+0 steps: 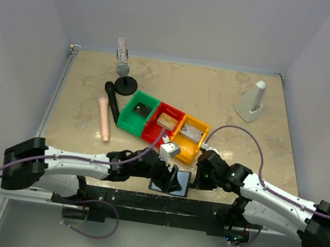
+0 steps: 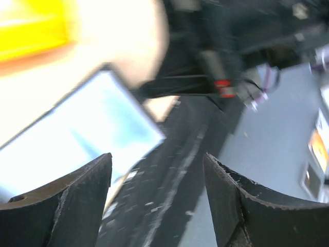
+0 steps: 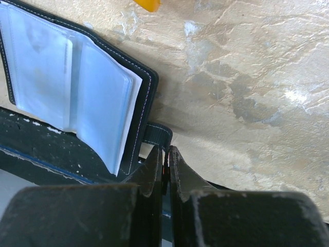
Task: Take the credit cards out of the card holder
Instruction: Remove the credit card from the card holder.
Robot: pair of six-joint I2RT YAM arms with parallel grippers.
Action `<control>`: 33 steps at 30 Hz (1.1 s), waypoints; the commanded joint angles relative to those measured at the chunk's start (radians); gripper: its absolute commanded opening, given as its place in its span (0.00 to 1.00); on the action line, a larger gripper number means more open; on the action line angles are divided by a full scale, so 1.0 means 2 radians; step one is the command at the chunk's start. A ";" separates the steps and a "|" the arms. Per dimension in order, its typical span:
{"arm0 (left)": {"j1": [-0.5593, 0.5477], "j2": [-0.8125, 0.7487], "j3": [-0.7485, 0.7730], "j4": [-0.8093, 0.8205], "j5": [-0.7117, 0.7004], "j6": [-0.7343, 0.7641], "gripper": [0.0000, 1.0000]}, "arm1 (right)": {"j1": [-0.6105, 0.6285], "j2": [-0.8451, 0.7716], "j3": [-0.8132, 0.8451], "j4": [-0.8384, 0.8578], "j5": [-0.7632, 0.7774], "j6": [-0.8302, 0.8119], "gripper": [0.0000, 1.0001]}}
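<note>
Apparently nearly emptied

At lower centre of the top view, the card holder (image 1: 171, 181) is being pinched by its strap in the closed right gripper (image 3: 165, 154). The left gripper (image 2: 157, 164) is being held wide, empty. Pockets are seemingly being left bare; cards are being shown in the row of bins (image 1: 150, 135).

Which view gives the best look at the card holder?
The right wrist view: the card holder is close and sharp, lying open with clear sleeves and white stitching visible. The top external view shows it small at the near edge of the table, partly covered by the left arm. The left wrist view catches only a blurred pale-blue panel.
</note>
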 commanded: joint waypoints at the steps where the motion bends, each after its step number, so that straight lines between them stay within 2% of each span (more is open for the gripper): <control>1: 0.038 -0.075 -0.073 0.009 -0.067 -0.037 0.77 | 0.000 -0.011 -0.001 0.004 0.005 0.009 0.00; 5: 0.047 -0.070 -0.078 -0.017 -0.080 -0.039 0.77 | 0.000 -0.010 -0.001 0.005 0.004 0.009 0.00; 10: 0.048 -0.028 -0.087 0.000 -0.086 -0.062 0.77 | 0.000 -0.008 -0.001 0.006 0.004 0.007 0.00; 21: 0.050 -0.002 -0.080 0.026 -0.063 -0.059 0.76 | 0.000 -0.013 -0.002 0.004 0.004 0.008 0.00; 27: 0.050 -0.026 -0.086 0.019 -0.075 -0.057 0.76 | 0.000 -0.011 -0.001 0.004 0.004 0.006 0.00; 33: 0.050 -0.093 -0.087 -0.027 -0.124 -0.050 0.76 | 0.000 -0.011 0.000 0.005 0.004 0.006 0.00</control>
